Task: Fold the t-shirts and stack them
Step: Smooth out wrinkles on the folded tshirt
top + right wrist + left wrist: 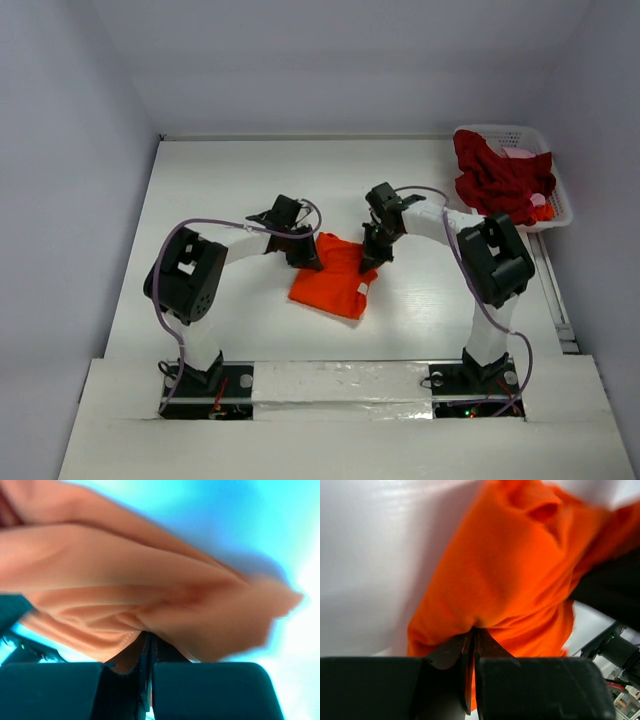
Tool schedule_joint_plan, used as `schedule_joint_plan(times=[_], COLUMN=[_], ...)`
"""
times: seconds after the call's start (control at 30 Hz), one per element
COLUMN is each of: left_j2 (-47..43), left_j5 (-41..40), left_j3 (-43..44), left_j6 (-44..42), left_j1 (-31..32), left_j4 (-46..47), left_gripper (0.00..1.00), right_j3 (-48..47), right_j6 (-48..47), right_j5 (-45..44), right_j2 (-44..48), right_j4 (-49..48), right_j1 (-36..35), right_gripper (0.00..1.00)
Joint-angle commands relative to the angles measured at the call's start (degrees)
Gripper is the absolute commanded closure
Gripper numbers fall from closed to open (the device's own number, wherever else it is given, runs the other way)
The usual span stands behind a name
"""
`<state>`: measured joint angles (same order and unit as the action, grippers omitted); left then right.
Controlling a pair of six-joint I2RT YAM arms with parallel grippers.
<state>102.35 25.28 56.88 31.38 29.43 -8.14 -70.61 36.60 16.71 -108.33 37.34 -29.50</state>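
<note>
My left gripper [305,252] pinches the orange shirt [333,283] at its left edge, my right gripper [372,262] its right. The crimson shirt [495,180] lies in the basket [497,129].

From above, the far edge of the orange-red t-shirt [335,280] is hidden under the left pincer [303,252] and right pincer [374,256], their tips too small to make out. Both wrist views show that cloth blurred and cut off by the frame edges (the right one washes it to peach). The dark crimson t-shirt [497,180] hides most of the white lattice basket [500,130], leaving a sliver of pink cloth [520,153].
</note>
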Motion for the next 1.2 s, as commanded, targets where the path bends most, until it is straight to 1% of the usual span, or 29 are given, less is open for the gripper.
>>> schedule_joint_plan(times=[0.0, 0.1, 0.27, 0.37, 0.53, 0.7, 0.83, 0.97, 1.03, 1.17], left_j2=[1.5, 0.0, -3.4, -3.9, -3.6, -2.7, -0.7, 2.3, 3.7, 1.6], left_j5=[-4.2, -3.5, -2.5, -2.0, -1.9, -1.9, -1.9, -2.5, -3.0, -6.5], left_j3=[-5.6, -8.3, -10.0, -9.8, -8.5, -6.5, -4.1, -0.1, 1.4, 5.6], left_j6=[-1.0, 0.5, 2.5, 3.3, 4.9, 6.4, 7.4, 8.3, 8.6, 9.0], left_j1=[2.6, 3.3, 5.8, 7.1, 9.8, 12.8, 14.4, 15.7, 16.3, 16.3], left_j4=[-10.4, -9.6, -9.4, -9.6, -9.6, -9.4, -9.2, -8.8, -9.3, -12.4], left_gripper=[1.00, 1.00, 1.00, 1.00, 1.00, 1.00, 1.00, 1.00, 1.00, 1.00], right_j3=[-5.2, -12.0, -20.0, -23.9, -27.1, -32.0, -36.3, -41.2, -41.5, -41.4], right_j6=[-3.4, -4.5, -5.9, -6.9, -7.9, -9.5, -10.5, -12.2, -12.5, -13.7], right_j5=[-8.4, -8.4, -6.7, -5.6, -3.9, -4.6, -1.7, -1.5, -2.4, -5.8], right_j2=[-4.0, -6.8, -11.4, -13.3, -15.6, -18.0, -20.7, -23.1, -22.8, -18.9], right_j4=[0.6, 2.5, 5.1, 6.0, 6.3, 8.3, 9.4, 11.0, 11.2, 11.6], right_j1=[2.6, 2.6, 2.6, 2.6, 2.6, 2.6, 2.6, 2.6, 2.6, 2.6], right_gripper=[1.00, 1.00, 1.00, 1.00, 1.00, 1.00, 1.00, 1.00, 1.00, 1.00])
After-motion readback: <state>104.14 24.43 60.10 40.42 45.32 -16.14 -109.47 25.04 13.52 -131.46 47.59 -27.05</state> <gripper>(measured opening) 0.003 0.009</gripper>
